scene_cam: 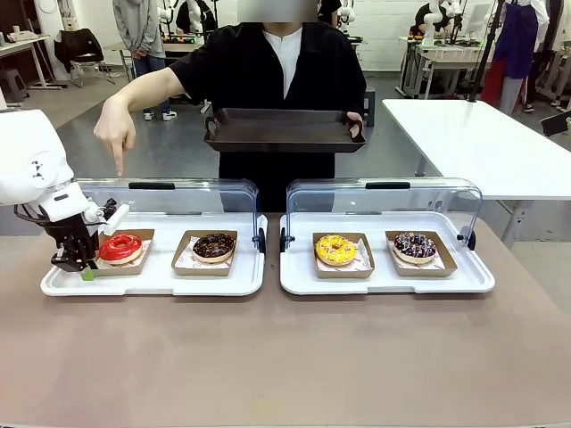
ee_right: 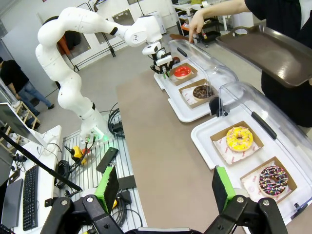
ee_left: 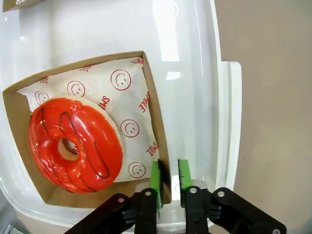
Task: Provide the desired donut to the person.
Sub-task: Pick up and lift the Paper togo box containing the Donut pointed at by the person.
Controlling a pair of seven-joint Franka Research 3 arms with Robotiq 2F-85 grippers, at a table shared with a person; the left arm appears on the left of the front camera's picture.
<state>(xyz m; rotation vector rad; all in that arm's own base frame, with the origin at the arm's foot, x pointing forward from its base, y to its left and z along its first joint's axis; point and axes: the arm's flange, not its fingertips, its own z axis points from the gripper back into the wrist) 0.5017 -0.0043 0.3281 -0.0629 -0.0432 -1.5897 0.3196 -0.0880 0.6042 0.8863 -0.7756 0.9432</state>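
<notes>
The left gripper [ee_left: 169, 175] was low over the outer end of a white tray [ee_left: 195, 97]. Its jaws were drawn nearly together astride the side wall of a cardboard tray [ee_left: 151, 97]. One green pad [ee_left: 156, 176] lay against the paper-lined inside, while a thin strip of white showed between the wall and the other pad. The jaws had not yet clamped the wall.

The red donut [ee_left: 73, 144] sat in that cardboard tray, just beside the gripper on the inner pad's side and not touching it. A chocolate donut [scene_cam: 213, 245] lay beyond it on the same white tray.

Across the table from the gripper, the person [scene_cam: 285, 71] pointed one hand [scene_cam: 116, 134] down toward the red donut and held a dark tray [scene_cam: 281, 129] in the other.

The right gripper [ee_right: 164, 187] was spread wide and held nothing, high above the table, well apart from a yellow donut [ee_right: 239, 138].
</notes>
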